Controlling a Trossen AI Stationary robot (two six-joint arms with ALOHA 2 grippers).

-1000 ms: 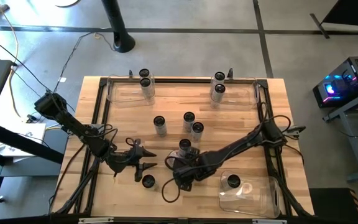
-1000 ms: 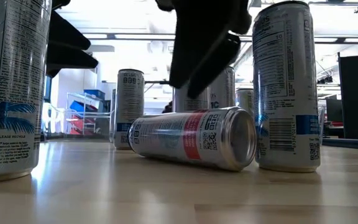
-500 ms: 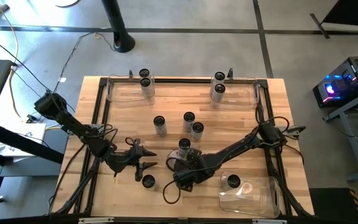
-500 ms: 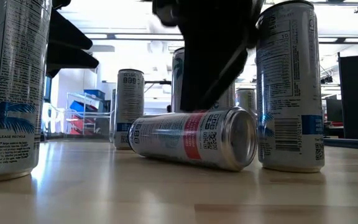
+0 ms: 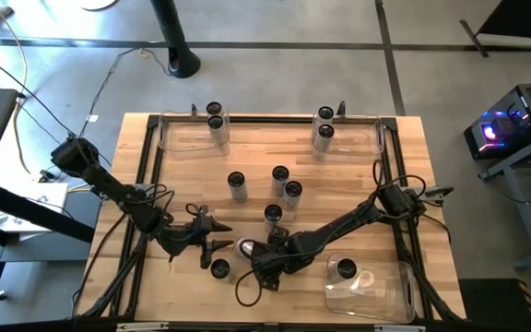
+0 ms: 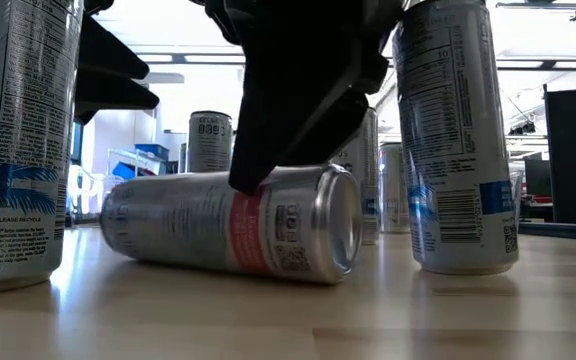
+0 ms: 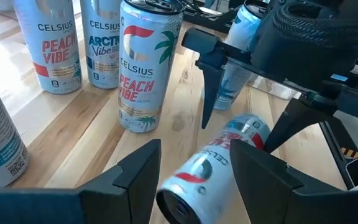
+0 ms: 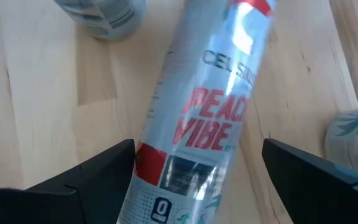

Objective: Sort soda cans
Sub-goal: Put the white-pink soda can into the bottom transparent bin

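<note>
1. Fallen Peach Vibe can (image 6: 233,228): lies on its side on the wooden table (image 5: 339,180), near the front edge; this is the landmark.
2. Right gripper (image 8: 194,171): directly above the fallen can, fingers spread wide to either side of it, not clenched on it.
3. Left gripper (image 7: 194,168): just beside the fallen can's end, fingers (image 7: 135,171) parted, grasping nothing.
4. Upright can (image 5: 219,268): close in front of the fallen can.
5. Clear bin (image 5: 404,295): to the fallen can's right, one can (image 5: 346,269) standing inside.
6. Four upright cans (image 5: 279,175): grouped just behind the fallen can.
7. Two far bins: well behind, two cans (image 5: 215,117) at the left one's right end, two (image 5: 324,123) at the right one's left end.
</note>
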